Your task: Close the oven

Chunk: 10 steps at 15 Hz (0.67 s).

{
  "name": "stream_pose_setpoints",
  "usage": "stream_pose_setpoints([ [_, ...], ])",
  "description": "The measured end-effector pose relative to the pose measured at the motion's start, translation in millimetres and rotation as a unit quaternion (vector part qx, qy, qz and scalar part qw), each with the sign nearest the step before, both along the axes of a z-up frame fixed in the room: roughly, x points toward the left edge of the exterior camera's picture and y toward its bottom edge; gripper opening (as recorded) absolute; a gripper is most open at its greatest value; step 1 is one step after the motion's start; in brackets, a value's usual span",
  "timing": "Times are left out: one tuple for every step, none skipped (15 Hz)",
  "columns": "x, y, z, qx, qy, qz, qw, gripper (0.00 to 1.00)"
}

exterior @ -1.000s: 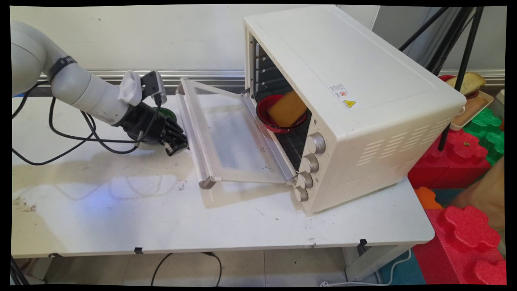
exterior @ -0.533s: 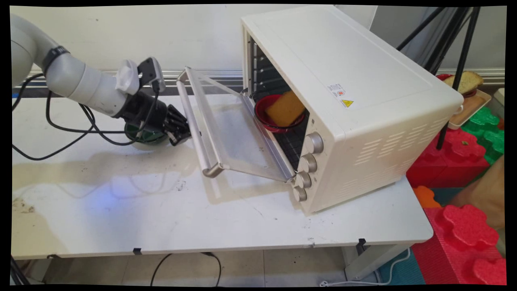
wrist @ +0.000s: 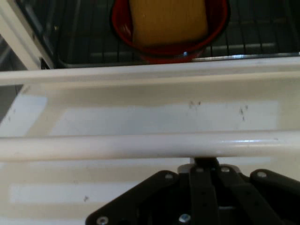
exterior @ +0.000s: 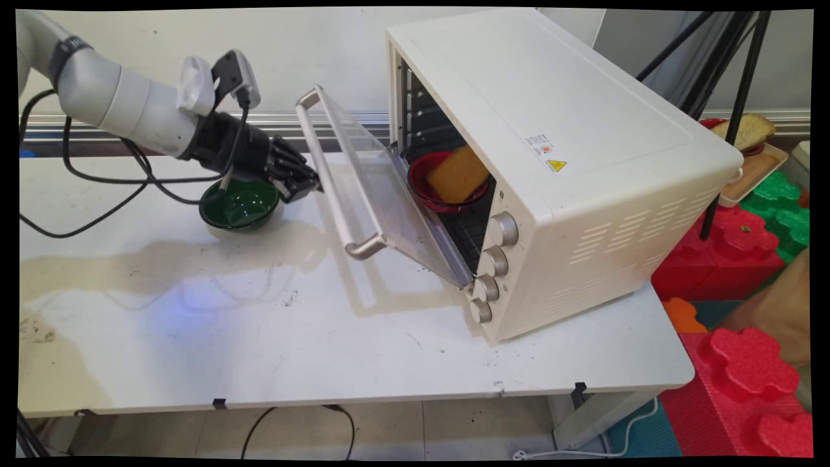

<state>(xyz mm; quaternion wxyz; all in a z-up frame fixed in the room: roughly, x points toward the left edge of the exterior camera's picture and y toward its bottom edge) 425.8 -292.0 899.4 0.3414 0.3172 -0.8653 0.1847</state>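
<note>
A cream toaster oven (exterior: 583, 130) stands on the white table, its glass door (exterior: 382, 194) tilted about halfway up. My gripper (exterior: 311, 185) is shut, with its tip pressed against the door's metal handle bar (exterior: 337, 175) from the outer side. The hand view has the shut gripper (wrist: 206, 164) right under the handle bar (wrist: 140, 145). Inside the oven on the rack sits a red bowl (exterior: 447, 188) holding a yellow slab (exterior: 457, 174); both the red bowl (wrist: 164, 51) and the yellow slab (wrist: 168, 18) show past the door. A green bowl (exterior: 238, 204) stands on the table just below my wrist.
Black cables (exterior: 97, 188) hang from the arm over the table's left part. Off the table's right end stand red foam blocks (exterior: 733, 246), green blocks (exterior: 781, 194), a tray (exterior: 755, 172) with a piece of bread (exterior: 749, 133), and black tripod legs (exterior: 739, 97).
My gripper has risen and moved right, pushing the handle; the door has swung from slightly raised to about half raised. The green bowl, earlier behind my hand, now shows.
</note>
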Motion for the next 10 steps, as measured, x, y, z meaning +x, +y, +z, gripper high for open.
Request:
stream_pose_setpoints([
  [-1.9, -2.4, 5.1, -0.006, 0.003, -0.002, 1.0000, 0.00],
  [-3.5, -4.2, 9.4, -0.011, 0.006, -0.003, 0.9999, 0.00],
  [-4.6, -5.5, 12.1, -0.014, 0.007, -0.004, 0.9999, 0.00],
  [-5.6, -6.9, 16.2, -0.018, 0.010, -0.004, 0.9998, 0.00],
  [-8.0, -9.5, 20.7, -0.024, 0.013, -0.006, 0.9996, 0.00],
  [-10.3, -12.0, 25.2, -0.029, 0.016, -0.007, 0.9994, 0.00],
  [-12.7, -14.7, 29.5, -0.034, 0.019, -0.009, 0.9992, 0.00],
  [-14.6, -16.7, 33.1, -0.038, 0.021, -0.010, 0.9990, 0.00],
  [-15.9, -18.1, 37.0, -0.043, 0.024, -0.011, 0.9988, 0.00],
  [-17.5, -19.9, 40.1, -0.046, 0.025, -0.013, 0.9985, 0.00],
])
